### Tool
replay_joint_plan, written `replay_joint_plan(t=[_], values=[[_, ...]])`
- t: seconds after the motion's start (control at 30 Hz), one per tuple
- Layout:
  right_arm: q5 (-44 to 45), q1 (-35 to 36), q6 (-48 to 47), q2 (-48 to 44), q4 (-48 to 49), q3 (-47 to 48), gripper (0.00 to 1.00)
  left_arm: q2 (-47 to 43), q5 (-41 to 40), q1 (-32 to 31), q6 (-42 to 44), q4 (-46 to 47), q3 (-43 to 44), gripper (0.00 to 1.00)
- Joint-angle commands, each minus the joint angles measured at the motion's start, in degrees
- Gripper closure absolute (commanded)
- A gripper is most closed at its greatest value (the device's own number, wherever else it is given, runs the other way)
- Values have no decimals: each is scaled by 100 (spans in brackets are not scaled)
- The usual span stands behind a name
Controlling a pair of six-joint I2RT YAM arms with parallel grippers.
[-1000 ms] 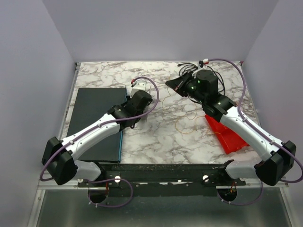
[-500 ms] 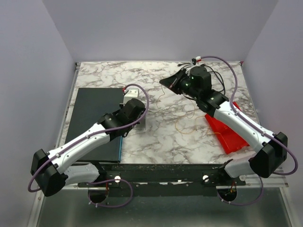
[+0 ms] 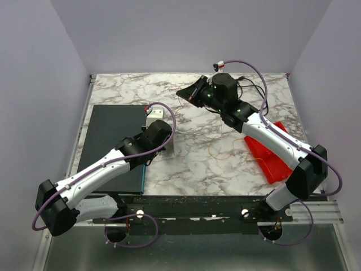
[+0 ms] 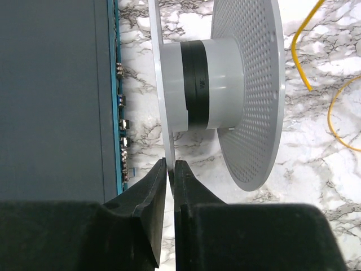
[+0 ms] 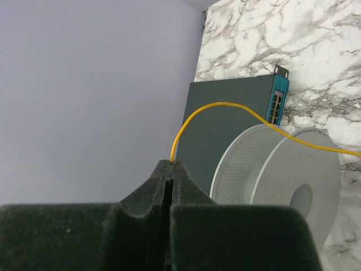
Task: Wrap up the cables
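Observation:
The cables [image 3: 248,83], thin black cords, lie in a loose tangle at the back right, partly hidden behind my right arm. My left gripper [image 4: 169,164] is shut on the rim of the left flange of the white spool [image 4: 225,84], which has a black band round its hub. In the top view only a grey flange edge of the spool [image 3: 169,148] shows under the left wrist. My right gripper [image 3: 183,93], raised at the back centre, is shut in the wrist view [image 5: 171,164] on a thin yellow wire [image 5: 225,105] that arcs past the spool [image 5: 282,180].
A dark flat box [image 3: 113,141] with a blue port edge [image 4: 114,113] lies left of the spool. A red tray [image 3: 271,158] sits at the right under the right arm. Loose yellow wire [image 3: 220,153] loops on the marble between the arms. Walls enclose three sides.
My right gripper has swung left and toward the back, carrying the yellow wire with it. My left arm drew back with the spool at first, then stayed still.

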Motion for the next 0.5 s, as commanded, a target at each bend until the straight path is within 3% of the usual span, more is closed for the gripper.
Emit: replay_joint_plan(t=[0.0, 0.47], values=[[-16, 101, -94, 192, 58, 264, 99, -111, 108, -50, -65, -85, -109, 85], [44, 266, -8, 281, -313, 642, 99, -197, 84, -50, -21, -3, -177, 76]])
